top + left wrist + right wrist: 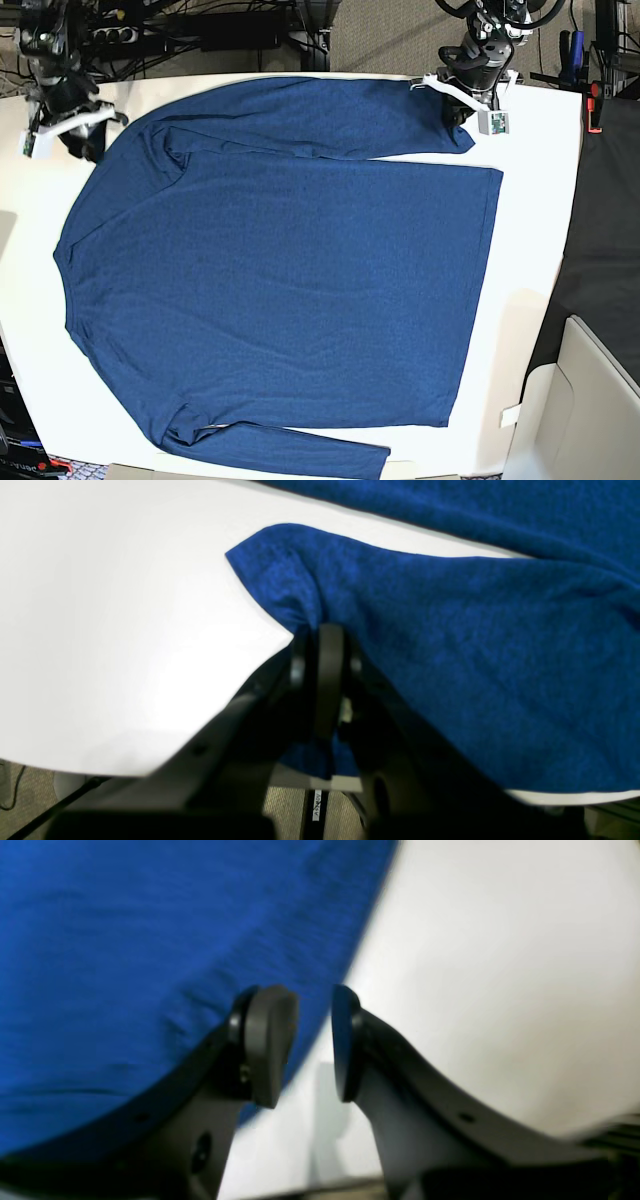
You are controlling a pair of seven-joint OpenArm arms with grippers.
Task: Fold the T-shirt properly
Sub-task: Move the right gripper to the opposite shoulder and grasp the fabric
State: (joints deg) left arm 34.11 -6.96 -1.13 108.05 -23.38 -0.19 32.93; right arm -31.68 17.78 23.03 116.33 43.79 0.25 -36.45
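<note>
T-shirt lies flat on the table, its sleeve end pinched between the left gripper jaws. The right gripper stands apart beside the shoulder edge; it should bite deeper before both lift together.

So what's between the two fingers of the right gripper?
The blue knit shirt's edge and bare white table; the right gripper stands open, per the right wrist view.
</note>
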